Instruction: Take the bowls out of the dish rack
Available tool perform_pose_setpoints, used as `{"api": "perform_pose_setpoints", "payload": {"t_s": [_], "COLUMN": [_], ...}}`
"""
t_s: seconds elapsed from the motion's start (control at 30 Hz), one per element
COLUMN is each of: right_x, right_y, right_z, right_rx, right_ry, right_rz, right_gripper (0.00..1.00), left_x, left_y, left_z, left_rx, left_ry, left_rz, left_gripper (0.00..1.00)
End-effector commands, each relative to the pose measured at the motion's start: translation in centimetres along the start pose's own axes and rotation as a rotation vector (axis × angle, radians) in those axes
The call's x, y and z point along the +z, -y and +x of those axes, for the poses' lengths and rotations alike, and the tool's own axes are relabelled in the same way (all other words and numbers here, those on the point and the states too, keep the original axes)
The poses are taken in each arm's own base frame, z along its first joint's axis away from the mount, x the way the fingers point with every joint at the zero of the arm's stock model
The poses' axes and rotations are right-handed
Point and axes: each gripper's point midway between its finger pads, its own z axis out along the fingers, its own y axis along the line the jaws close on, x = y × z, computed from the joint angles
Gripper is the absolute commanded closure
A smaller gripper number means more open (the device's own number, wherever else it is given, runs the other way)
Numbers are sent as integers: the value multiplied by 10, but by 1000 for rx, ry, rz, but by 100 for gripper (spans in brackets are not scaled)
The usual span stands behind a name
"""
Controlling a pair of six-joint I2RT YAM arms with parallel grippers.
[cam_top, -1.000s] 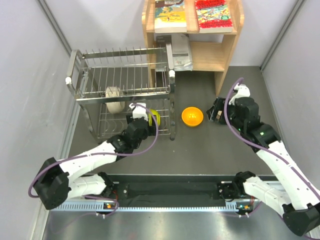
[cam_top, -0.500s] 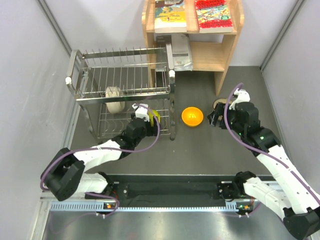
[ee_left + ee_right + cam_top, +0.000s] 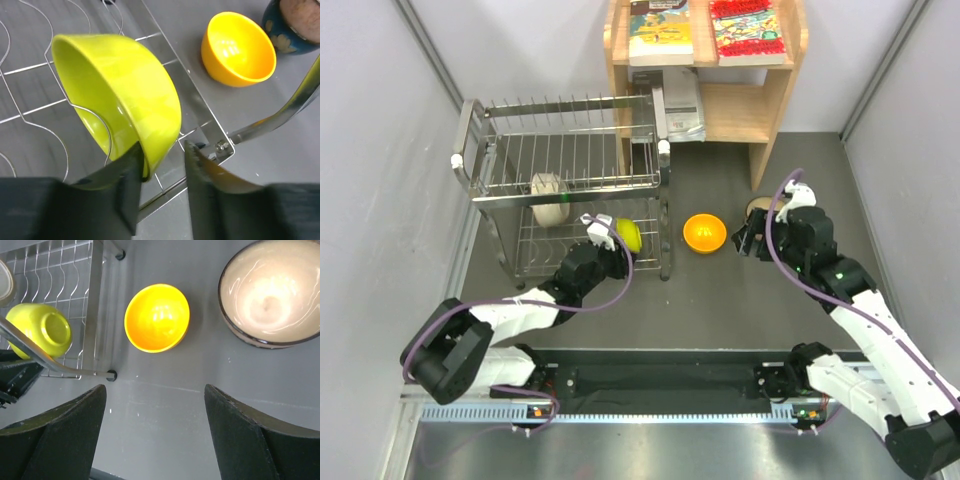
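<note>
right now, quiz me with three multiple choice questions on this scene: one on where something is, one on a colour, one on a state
1. Where is the orange bowl?
A. On the table, right of the dish rack
B. On the rack's upper tier
C. On the wooden shelf

2. What colour is the bowl whose rim sits between the left pincer's fingers?
A. Cream-white
B. Orange
C. Yellow-green

3. How is the right pincer?
A. Shut on the orange bowl
B. Open, holding nothing
C. Shut on a book

Answers:
1 A: the top view shows the orange bowl upright on the table, beside the dish rack.
2 C: the left wrist view shows the left pincer straddling the yellow-green bowl in the lower tier.
3 B: the right wrist view shows the right pincer with its fingers wide apart over bare table.
</note>
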Motion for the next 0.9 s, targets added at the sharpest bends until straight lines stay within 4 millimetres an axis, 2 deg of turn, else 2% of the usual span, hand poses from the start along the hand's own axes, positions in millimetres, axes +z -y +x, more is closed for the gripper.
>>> {"api": "perform_pose_setpoints", "payload": {"t_s": [0.0, 0.03, 0.13, 0.3, 0.47, 0.6, 0.7, 0.87], "right_x": [4, 5, 6, 10, 13, 13, 13, 15], "right_y": [-5, -5, -6, -6, -4, -2, 1, 4], "right_z": [-10, -10, -9, -6, -4, 0, 2, 5], "right_rx": [26, 26, 28, 36, 42, 42, 40, 43], "right_ry": [35, 33, 29, 24, 19, 15, 12, 11], "right_rz": [-24, -25, -30, -33, -28, -23, -16, -7], "right_gripper": [21, 21, 21, 21, 21, 21, 21, 21], "left_x": [-5, -5, -9, -12, -13, -13, -14, -17], "left_y": [19, 20, 22, 19, 10, 12, 16, 11], "left_z": [-20, -20, -23, -35, -59, -78, -84, -77], "left_rx": [4, 6, 17, 35, 65, 101, 109, 120], "left_ry": [61, 59, 73, 102, 155, 184, 173, 125], "left_rz": [91, 92, 107, 81, 3, -15, -6, -37], "left_gripper": [67, 77, 81, 85, 88, 89, 89, 90]}}
